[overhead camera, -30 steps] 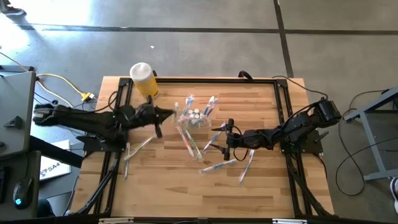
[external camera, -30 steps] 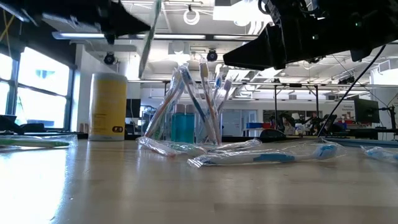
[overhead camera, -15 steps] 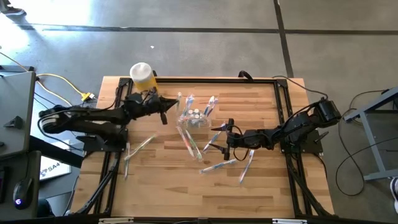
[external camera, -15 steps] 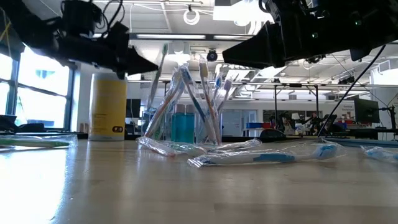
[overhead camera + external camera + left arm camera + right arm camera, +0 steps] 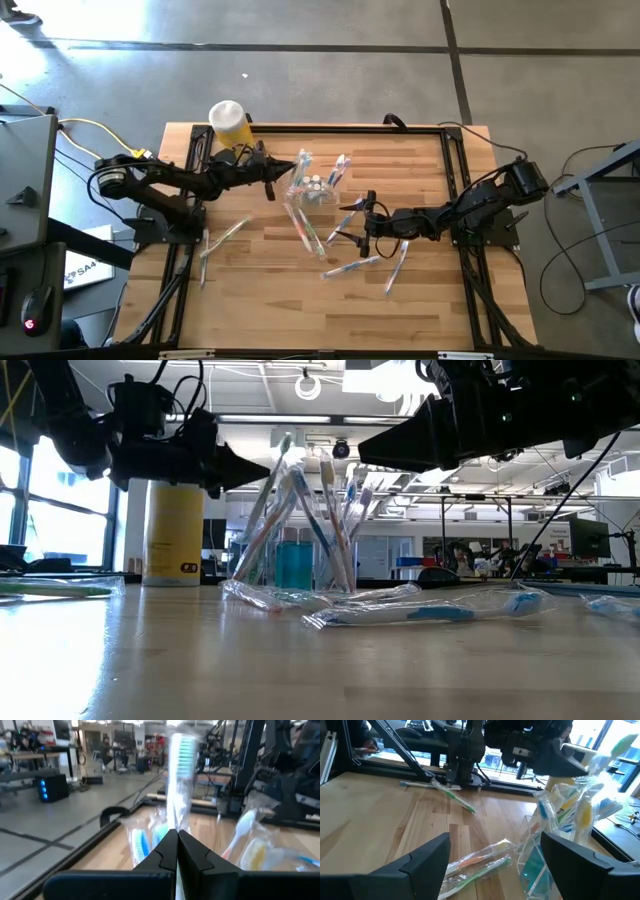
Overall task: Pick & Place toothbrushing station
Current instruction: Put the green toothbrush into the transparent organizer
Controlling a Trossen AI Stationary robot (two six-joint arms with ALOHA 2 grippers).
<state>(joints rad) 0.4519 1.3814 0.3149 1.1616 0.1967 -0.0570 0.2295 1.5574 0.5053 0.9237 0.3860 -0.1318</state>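
A clear holder cup (image 5: pixel 316 190) with several pastel toothbrushes stands at mid-table; it also shows in the low view (image 5: pixel 300 555). My left gripper (image 5: pixel 279 170) reaches level just left of the cup, shut on a wrapped toothbrush with green bristles (image 5: pixel 180 750). My right gripper (image 5: pixel 362 226) hovers open to the right of the cup, with nothing between its fingers (image 5: pixel 427 857). Wrapped toothbrushes (image 5: pixel 306 230) lie flat on the wood near the cup. My left gripper pinches the wrapped toothbrush's handle (image 5: pixel 175 822) below the bristle head between its two fingers. The fingers come level from the table's left and lie across the brush. The brush stands nearly upright, head up, leaning toward the cup's brushes (image 5: pixel 283 445); its lower end is hidden.
A yellow cylinder with a white cap (image 5: pixel 232 125) stands at the far left corner. A green toothbrush (image 5: pixel 226 234) lies at the left, and more wrapped ones (image 5: pixel 352 268) (image 5: pixel 396 264) lie below my right gripper. The near strip of the table (image 5: pixel 300 320) is bare wood.
My left gripper has come down and swung toward the far edge and the holder cup, carrying the green-bristled toothbrush upright. The brush's head now stands beside the brushes in the cup.
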